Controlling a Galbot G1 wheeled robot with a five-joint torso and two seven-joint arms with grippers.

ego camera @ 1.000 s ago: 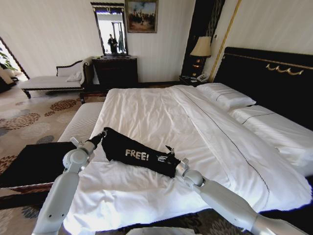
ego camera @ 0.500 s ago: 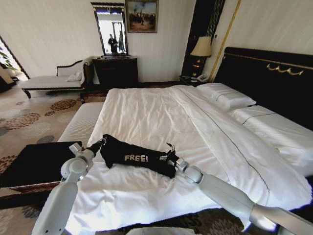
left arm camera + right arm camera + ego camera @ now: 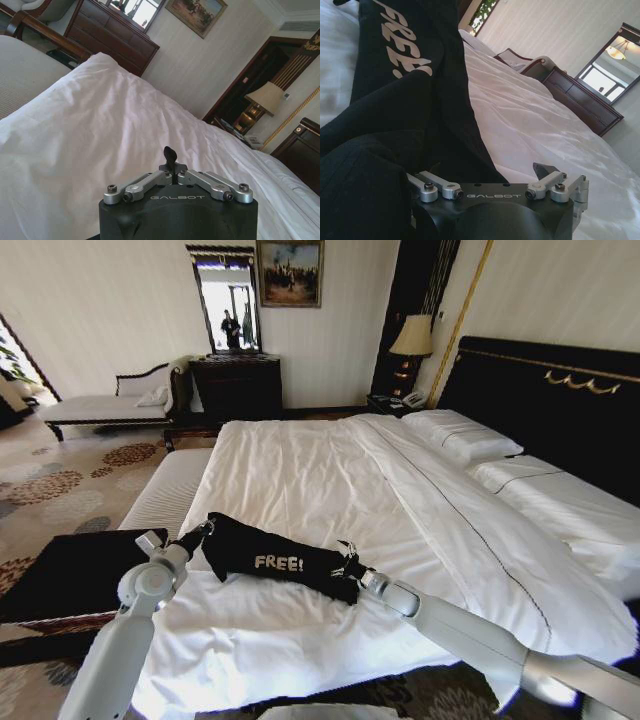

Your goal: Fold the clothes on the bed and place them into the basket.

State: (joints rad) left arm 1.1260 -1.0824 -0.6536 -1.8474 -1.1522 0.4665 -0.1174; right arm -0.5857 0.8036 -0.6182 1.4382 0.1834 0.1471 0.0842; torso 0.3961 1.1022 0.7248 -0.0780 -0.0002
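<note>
Here the folding step is in hand: the shirt (image 3: 283,557) is a narrow dark band with "FREE!" facing up, between the two grippers just above the near part of the bed (image 3: 330,480). The left gripper (image 3: 203,531) holds one end; in its wrist view the fingers (image 3: 170,157) are pressed together, though the cloth between them is not visible there. The right gripper (image 3: 349,566) is open at the other end, and in its wrist view the black cloth lies over one finger, so I judge it is not yet clamped on the shirt. Both arms reach forward from the near edge of the bed, low and almost level. A low dark table stands to the left, beside the bed. I think the next move needs the right gripper to close on its end, otherwise the fold will slip open.
</note>
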